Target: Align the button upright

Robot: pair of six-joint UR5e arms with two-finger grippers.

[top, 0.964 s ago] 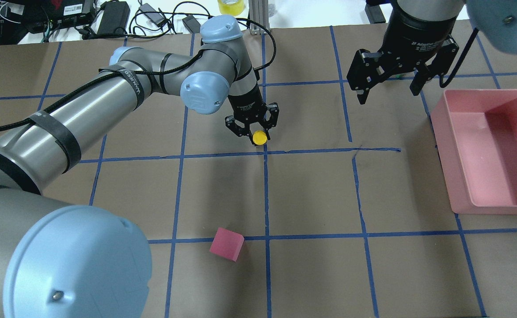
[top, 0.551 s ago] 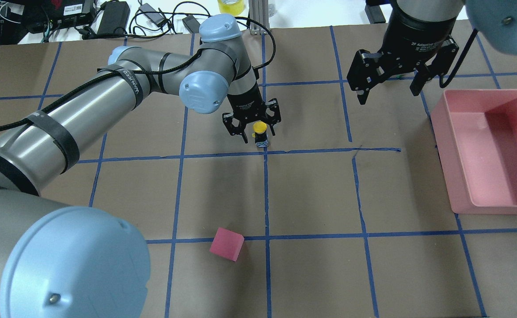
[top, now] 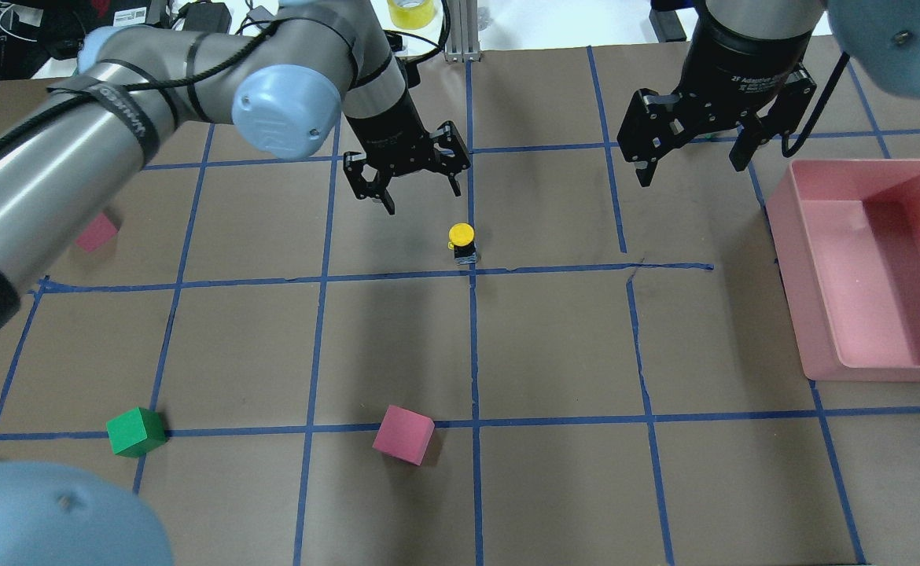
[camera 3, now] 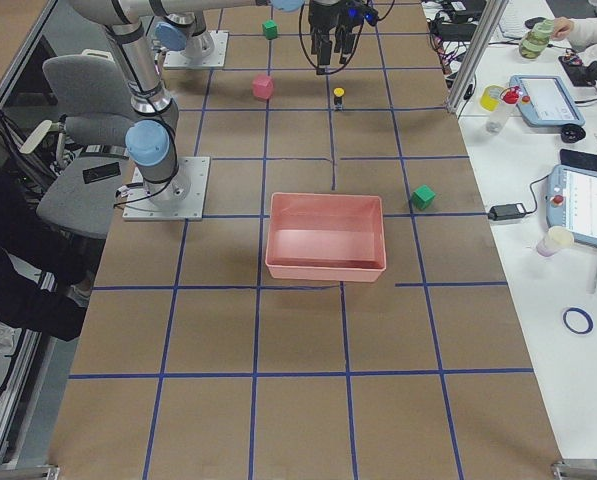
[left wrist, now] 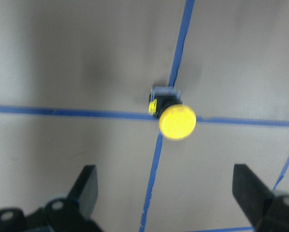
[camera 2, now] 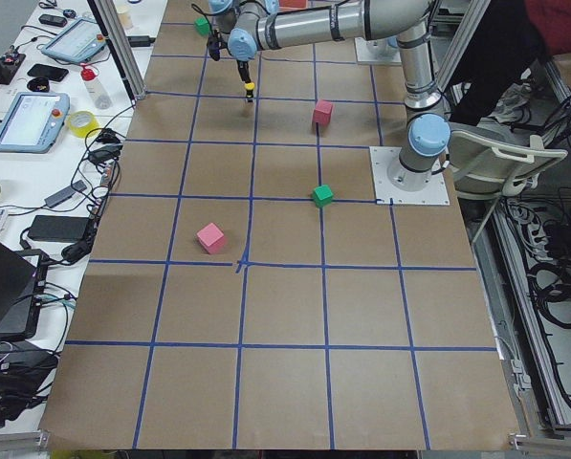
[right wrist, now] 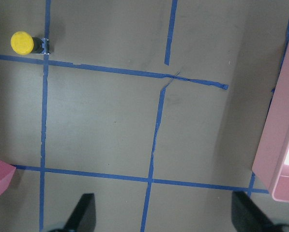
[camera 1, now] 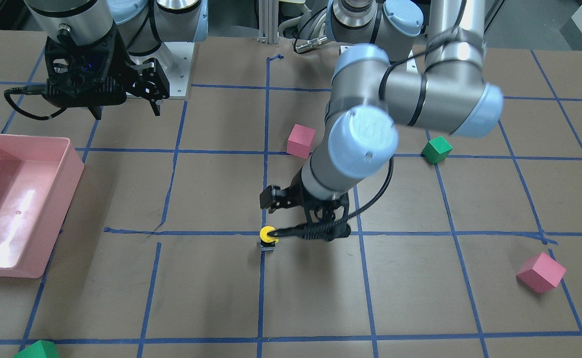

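The button stands upright on the brown table where two blue tape lines cross, yellow cap on top and grey-white base down. It also shows in the front view, the left wrist view and the right wrist view. My left gripper is open and empty, raised above the table, up and to the left of the button in the overhead view and clear of it. My right gripper is open and empty, hovering at the far right near the bin.
A pink bin sits at the right edge. A pink cube and a green cube lie in the near half, and another pink cube lies at the left. Cables and gear lie past the far table edge.
My left gripper held the button, then opened around it and set it free. It has now lifted and drawn back toward the far left. The button stays upright. The right arm has not moved.
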